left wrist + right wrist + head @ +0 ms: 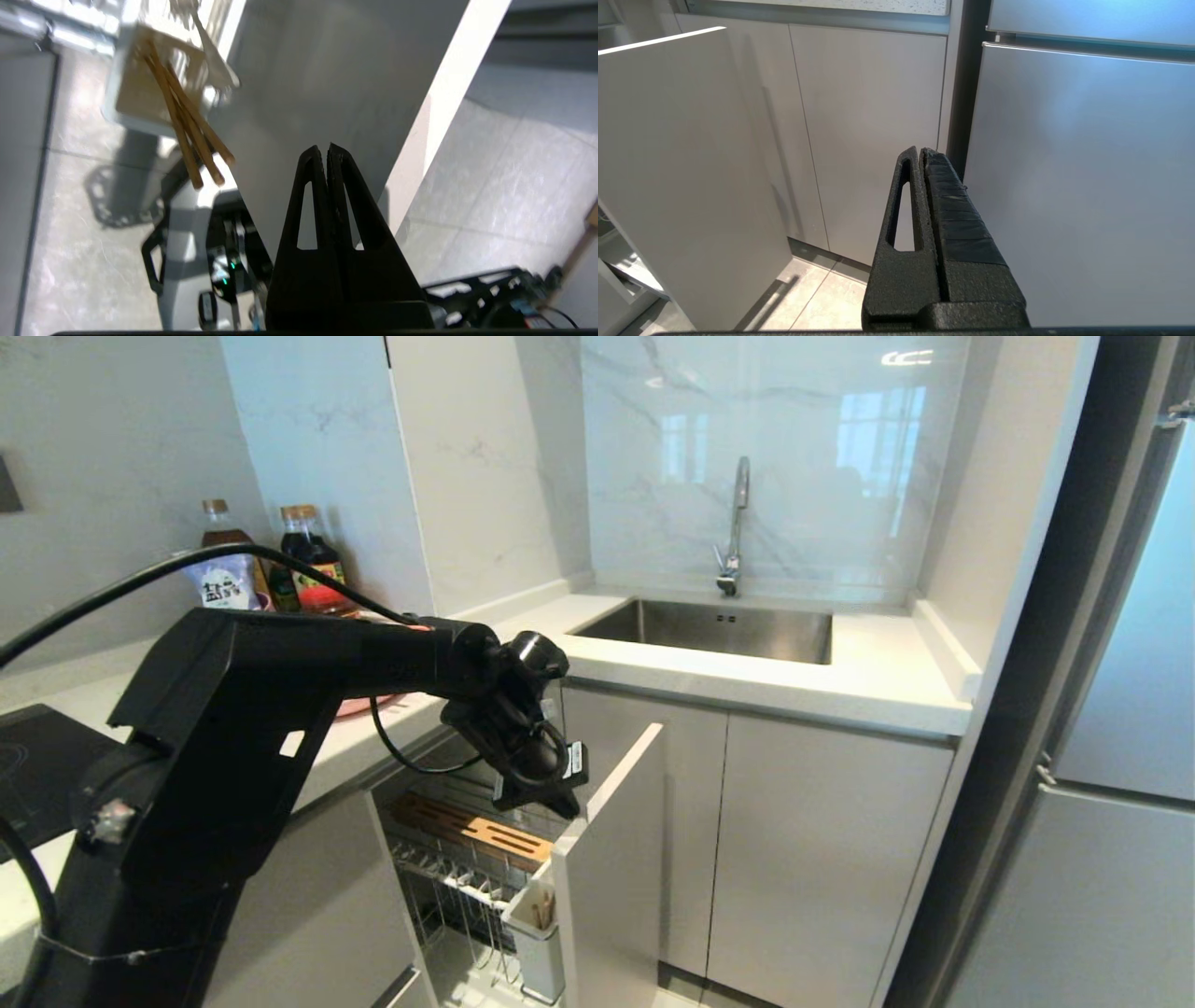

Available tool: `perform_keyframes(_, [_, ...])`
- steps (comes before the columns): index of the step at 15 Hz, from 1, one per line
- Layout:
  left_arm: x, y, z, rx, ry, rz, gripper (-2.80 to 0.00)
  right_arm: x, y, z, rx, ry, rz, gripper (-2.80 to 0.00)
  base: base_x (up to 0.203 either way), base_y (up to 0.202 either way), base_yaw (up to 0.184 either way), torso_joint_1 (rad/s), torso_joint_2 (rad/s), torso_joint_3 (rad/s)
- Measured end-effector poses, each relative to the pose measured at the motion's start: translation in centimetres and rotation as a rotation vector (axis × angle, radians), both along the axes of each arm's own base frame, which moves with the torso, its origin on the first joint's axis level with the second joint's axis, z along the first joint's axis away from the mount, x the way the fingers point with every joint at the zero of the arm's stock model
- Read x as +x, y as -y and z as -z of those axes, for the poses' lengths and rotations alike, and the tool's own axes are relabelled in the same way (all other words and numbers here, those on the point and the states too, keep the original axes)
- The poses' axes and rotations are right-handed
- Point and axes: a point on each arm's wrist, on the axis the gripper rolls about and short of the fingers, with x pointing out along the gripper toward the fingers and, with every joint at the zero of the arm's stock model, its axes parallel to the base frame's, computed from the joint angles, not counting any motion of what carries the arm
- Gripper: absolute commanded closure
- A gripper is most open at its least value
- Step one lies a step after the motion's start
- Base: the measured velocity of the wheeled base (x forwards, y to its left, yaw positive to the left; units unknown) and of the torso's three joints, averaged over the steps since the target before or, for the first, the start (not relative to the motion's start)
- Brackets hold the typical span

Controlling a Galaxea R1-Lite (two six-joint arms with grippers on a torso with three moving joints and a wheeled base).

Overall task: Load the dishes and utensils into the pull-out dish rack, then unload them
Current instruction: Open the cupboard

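The pull-out dish rack [448, 859] stands drawn out below the counter, with a wood strip [471, 831] and a tall white front panel [611, 859]. Its white cutlery cup [540, 933] holds the wooden chopsticks [543, 905]. In the left wrist view the chopsticks [187, 130] lean out of the cup [135, 93] beside a pale, blurred slim utensil [217, 65]. My left gripper [553, 798] hangs shut and empty above the rack, next to the panel's top edge; its tips [325, 149] are pressed together. My right gripper [920, 150] is shut and parked low, facing cabinet doors. No dishes show in the rack.
A pink rim [359, 707] peeks out on the counter under my left arm. Sauce bottles [313, 560] stand at the back left. The sink [709, 630] with its tap lies beyond the rack. A fridge [1120, 709] closes the right side.
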Motion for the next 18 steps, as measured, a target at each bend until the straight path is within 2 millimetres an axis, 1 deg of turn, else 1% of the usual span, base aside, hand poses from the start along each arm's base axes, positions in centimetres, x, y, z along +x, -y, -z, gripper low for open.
perform_keyframes(3, [-0.8,1.5,0.2,-0.016,-0.026,0.024,0.0,0.0,0.0,0.0,0.0,0.0,0.0,0.0,0.0,0.0,0.0,0.0,0.0,0.0])
perform_keyframes(8, [-1.9,3.1,0.5,-0.018,-0.053,0.043,0.0,0.0,0.0,0.0,0.0,0.0,0.0,0.0,0.0,0.0,0.0,0.0,0.0,0.0])
perform_keyframes(11, [-2.3,3.7,0.7,-0.014,-0.06,0.059,0.0,0.0,0.0,0.0,0.0,0.0,0.0,0.0,0.0,0.0,0.0,0.0,0.0,0.0])
perform_keyframes(15, [-2.4,3.8,0.7,-0.013,-0.062,0.063,0.0,0.0,0.0,0.0,0.0,0.0,0.0,0.0,0.0,0.0,0.0,0.0,0.0,0.0])
perform_keyframes(18, [-2.8,4.3,0.6,-0.035,-0.082,0.075,0.0,0.0,0.0,0.0,0.0,0.0,0.0,0.0,0.0,0.0,0.0,0.0,0.0,0.0])
